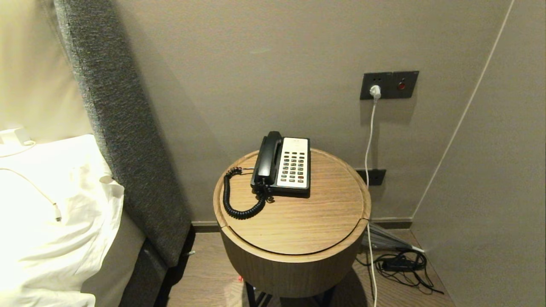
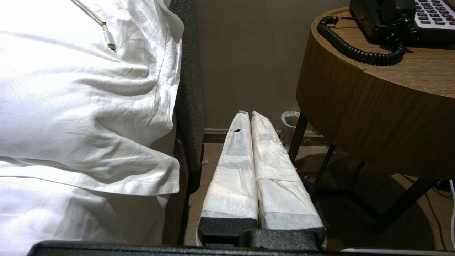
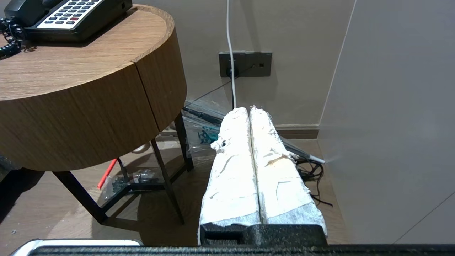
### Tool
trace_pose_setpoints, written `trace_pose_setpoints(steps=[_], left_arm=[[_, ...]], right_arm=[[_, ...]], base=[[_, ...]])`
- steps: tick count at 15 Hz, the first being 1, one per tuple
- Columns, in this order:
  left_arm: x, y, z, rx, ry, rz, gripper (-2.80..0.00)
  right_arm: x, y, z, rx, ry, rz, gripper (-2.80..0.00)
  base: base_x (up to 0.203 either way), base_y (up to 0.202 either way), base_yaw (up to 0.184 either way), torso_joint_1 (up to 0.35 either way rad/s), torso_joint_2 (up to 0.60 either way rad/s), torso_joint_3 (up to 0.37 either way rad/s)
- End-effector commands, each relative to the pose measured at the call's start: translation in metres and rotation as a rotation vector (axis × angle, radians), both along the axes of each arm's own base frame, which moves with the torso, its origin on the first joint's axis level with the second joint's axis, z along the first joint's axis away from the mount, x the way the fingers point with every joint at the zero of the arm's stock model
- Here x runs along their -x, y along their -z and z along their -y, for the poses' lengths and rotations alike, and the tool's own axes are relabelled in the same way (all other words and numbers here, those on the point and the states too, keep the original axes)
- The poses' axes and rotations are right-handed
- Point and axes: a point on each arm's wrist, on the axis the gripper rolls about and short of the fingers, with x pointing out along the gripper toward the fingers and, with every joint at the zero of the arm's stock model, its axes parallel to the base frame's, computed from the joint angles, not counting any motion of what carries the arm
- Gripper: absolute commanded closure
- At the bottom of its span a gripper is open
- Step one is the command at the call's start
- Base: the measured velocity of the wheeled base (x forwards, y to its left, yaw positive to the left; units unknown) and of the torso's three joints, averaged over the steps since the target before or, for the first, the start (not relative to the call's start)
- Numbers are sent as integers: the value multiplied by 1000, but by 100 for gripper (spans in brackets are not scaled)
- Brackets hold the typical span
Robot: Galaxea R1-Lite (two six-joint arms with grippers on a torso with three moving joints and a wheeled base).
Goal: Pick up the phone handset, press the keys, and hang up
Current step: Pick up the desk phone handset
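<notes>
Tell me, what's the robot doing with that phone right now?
Left gripper and right gripper shut, empty, low beside the table. Phone handset on its cradle, untouched. Nothing blocking.

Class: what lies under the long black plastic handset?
The long black plastic handset rests on the black phone base, beside its pale keypad. The cradle beneath is covered.

Glossy black plastic handset [image 1: 268, 158] on matt wood-grain table [image 1: 298, 221]
</notes>
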Motion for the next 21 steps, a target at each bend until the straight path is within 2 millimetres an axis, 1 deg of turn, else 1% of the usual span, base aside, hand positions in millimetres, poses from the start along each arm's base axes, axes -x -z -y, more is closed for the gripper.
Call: trace_pose_setpoints(steps=[1,21], left_arm=[[0,0,0,0,0,-2,0],[0,0,0,-7,0,-3,0]], right_arm=[[0,0,0,1,-1,5,0],[0,0,0,0,-1,5,0]], base=[[0,0,0,0,0,0],[0,0,0,0,0,-7]])
